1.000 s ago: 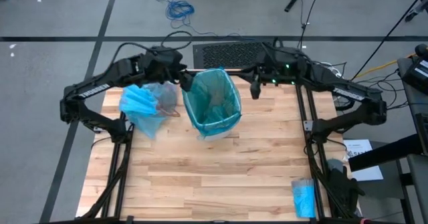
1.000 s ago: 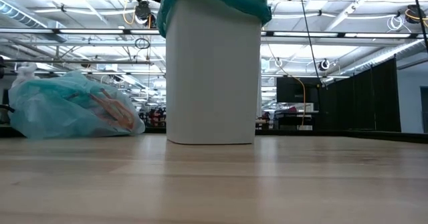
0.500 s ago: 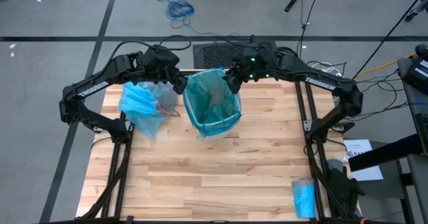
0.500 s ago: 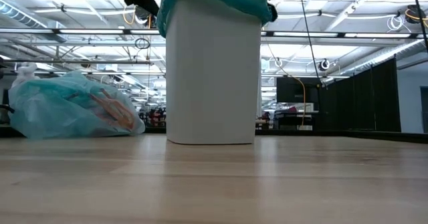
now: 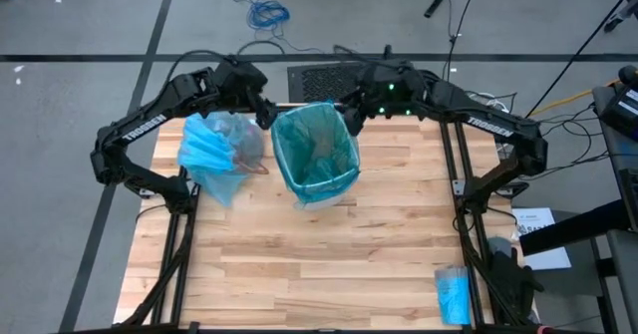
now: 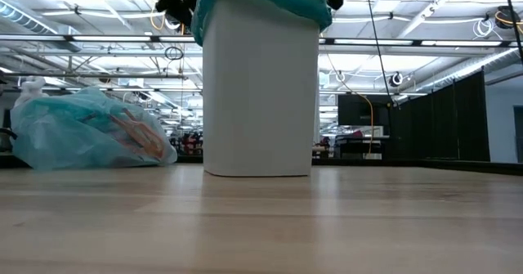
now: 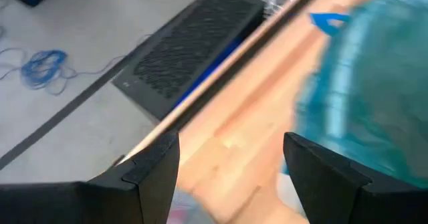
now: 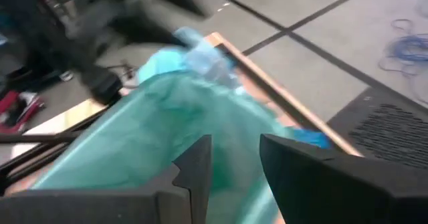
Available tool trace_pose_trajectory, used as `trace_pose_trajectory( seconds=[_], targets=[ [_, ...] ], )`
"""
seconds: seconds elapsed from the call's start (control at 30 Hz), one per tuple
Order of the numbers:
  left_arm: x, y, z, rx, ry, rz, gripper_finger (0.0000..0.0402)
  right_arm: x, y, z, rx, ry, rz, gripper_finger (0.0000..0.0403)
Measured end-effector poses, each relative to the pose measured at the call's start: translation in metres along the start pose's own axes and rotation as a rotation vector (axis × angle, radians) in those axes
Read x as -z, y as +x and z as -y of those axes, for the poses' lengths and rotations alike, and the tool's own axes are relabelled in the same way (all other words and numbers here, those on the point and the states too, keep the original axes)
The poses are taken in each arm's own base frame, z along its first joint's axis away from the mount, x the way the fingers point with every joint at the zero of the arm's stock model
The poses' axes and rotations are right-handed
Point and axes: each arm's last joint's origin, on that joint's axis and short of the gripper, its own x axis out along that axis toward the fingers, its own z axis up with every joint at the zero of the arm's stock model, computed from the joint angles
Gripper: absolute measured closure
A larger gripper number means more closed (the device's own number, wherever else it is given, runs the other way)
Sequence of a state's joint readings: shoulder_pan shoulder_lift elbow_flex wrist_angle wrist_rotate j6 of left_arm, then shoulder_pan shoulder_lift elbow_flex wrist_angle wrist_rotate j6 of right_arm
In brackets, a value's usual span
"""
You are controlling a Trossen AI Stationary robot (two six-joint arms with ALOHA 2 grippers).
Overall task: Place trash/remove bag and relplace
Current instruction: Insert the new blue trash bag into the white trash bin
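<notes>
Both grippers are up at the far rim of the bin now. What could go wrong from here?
The left gripper and right gripper, both open, flank the far rim of the white bin. A one-sided tug on the teal liner could tip or slide the bin, or pull the liner off its rim. The filled blue bag lies close beside the left arm, so a swing there could knock it.

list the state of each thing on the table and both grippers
white plastic bin: upright, lined with the teal-green plastic bag, its edge folded over the rim
light sky-blue plastic bag: off the bin, lying crumpled, filled
bright-blue roll: lying at the table corner
left gripper: open, empty
right gripper: open, empty, at the bin's rim
</notes>
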State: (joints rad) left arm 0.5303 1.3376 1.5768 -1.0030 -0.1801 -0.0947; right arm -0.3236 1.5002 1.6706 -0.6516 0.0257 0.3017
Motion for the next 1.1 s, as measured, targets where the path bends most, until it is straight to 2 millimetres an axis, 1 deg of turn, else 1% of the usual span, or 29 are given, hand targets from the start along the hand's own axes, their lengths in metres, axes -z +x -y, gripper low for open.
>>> trace_pose_trajectory(
  seconds=[0.07, 0.17, 0.23, 0.33, 0.4, 0.53, 0.67, 0.77, 0.83, 1.0, 1.1],
  targets=[
    [-0.001, 0.002, -0.010, -0.015, -0.031, -0.005, 0.0141, 0.004, 0.000, -0.012, -0.039, -0.009, -0.007, 0.0282],
    [0.001, 0.006, -0.022, 0.039, -0.064, -0.041, 0.0141, 0.010, 0.006, -0.030, -0.085, -0.020, -0.023, 0.0282],
    [0.003, 0.010, -0.027, 0.054, -0.059, -0.079, 0.0141, 0.016, 0.012, -0.039, -0.073, -0.031, -0.038, 0.0282],
    [0.005, 0.019, -0.026, 0.078, -0.054, -0.131, 0.0141, 0.021, 0.016, -0.047, -0.051, -0.037, -0.039, 0.0282],
    [0.008, 0.026, -0.024, 0.134, -0.053, -0.193, 0.0141, 0.021, 0.016, -0.049, -0.067, -0.043, -0.039, 0.0282],
    [0.022, 0.040, -0.018, 0.173, -0.056, -0.302, 0.0141, 0.026, 0.027, -0.052, -0.110, -0.111, -0.077, 0.0282],
    [0.031, 0.049, -0.009, 0.183, -0.080, -0.338, 0.0141, 0.030, 0.034, -0.054, -0.111, -0.170, -0.094, 0.0282],
    [0.028, 0.053, 0.000, 0.232, -0.067, -0.282, 0.0141, 0.034, 0.041, -0.053, -0.105, -0.214, -0.118, 0.0282],
    [0.021, 0.058, 0.008, 0.269, -0.057, -0.216, 0.0141, 0.036, 0.044, -0.053, -0.111, -0.224, -0.138, 0.0282],
    [0.006, 0.078, 0.027, 0.382, -0.060, -0.103, 0.0141, 0.050, 0.055, -0.049, -0.088, -0.234, -0.258, 0.0282],
    [0.006, 0.093, 0.035, 0.398, -0.046, -0.110, 0.0141, 0.057, 0.058, -0.046, -0.064, -0.238, -0.328, 0.0282]
  ],
)
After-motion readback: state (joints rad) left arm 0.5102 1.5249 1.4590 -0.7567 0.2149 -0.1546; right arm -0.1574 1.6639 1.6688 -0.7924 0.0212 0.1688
